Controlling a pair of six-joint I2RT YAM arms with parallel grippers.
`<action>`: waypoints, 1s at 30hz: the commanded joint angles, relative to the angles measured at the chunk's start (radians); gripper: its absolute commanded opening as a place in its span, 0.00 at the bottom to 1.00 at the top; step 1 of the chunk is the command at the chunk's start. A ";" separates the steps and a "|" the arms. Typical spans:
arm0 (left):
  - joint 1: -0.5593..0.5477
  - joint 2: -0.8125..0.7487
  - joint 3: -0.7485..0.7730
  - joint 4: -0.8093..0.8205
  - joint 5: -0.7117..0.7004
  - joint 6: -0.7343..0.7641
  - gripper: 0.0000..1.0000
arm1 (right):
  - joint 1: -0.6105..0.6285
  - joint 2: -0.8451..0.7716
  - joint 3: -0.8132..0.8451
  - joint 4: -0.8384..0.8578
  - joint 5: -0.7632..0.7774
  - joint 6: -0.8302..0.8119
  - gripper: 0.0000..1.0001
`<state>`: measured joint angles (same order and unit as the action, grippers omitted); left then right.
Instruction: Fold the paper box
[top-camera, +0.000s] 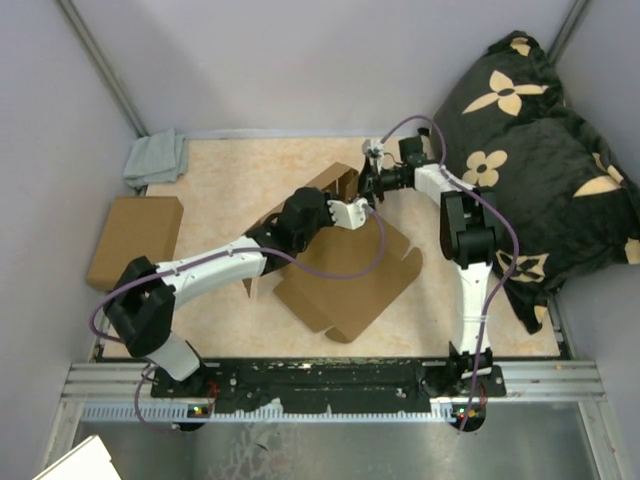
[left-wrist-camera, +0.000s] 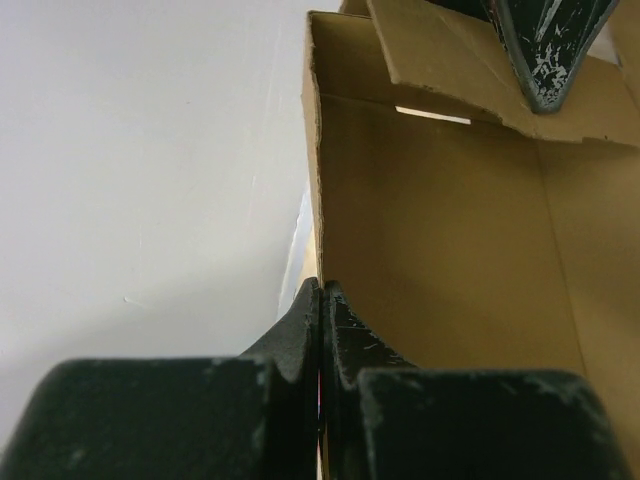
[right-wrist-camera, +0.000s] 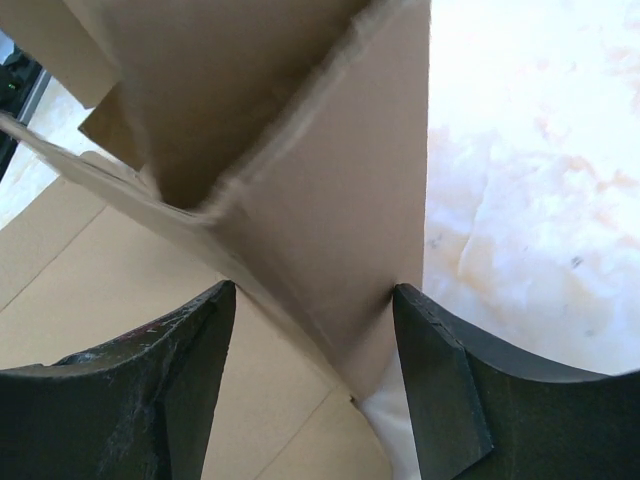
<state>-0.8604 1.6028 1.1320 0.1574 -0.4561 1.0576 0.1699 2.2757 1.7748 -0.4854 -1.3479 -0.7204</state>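
Note:
The paper box (top-camera: 345, 270) is a brown die-cut sheet lying mid-table, with its far walls raised near my grippers. My left gripper (top-camera: 357, 212) is shut on the top edge of an upright side wall; in the left wrist view the closed tips (left-wrist-camera: 322, 290) pinch that wall's edge (left-wrist-camera: 450, 230). My right gripper (top-camera: 372, 182) is open at the box's far corner. In the right wrist view (right-wrist-camera: 313, 290) a raised cardboard flap (right-wrist-camera: 330, 180) stands between the spread fingers (right-wrist-camera: 440, 370). One right finger (left-wrist-camera: 545, 50) shows above the box in the left wrist view.
A second flat brown cardboard piece (top-camera: 135, 238) lies at the table's left edge. A grey cloth (top-camera: 157, 157) sits at the far left corner. A black flowered cushion (top-camera: 530, 150) fills the right side. Purple walls close in the beige table (top-camera: 230, 175).

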 joint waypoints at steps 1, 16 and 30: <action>-0.031 0.012 -0.040 0.043 -0.031 0.042 0.00 | 0.003 -0.087 -0.102 0.392 0.038 0.273 0.65; -0.099 0.092 -0.109 0.181 -0.209 0.184 0.00 | 0.002 -0.152 -0.266 0.707 0.179 0.518 0.62; -0.116 0.113 -0.083 0.216 -0.205 0.104 0.02 | 0.087 -0.240 -0.440 0.924 0.454 0.714 0.36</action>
<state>-0.9604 1.6897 1.0325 0.3634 -0.6643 1.2072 0.2062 2.1426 1.3712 0.3256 -1.0660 -0.0669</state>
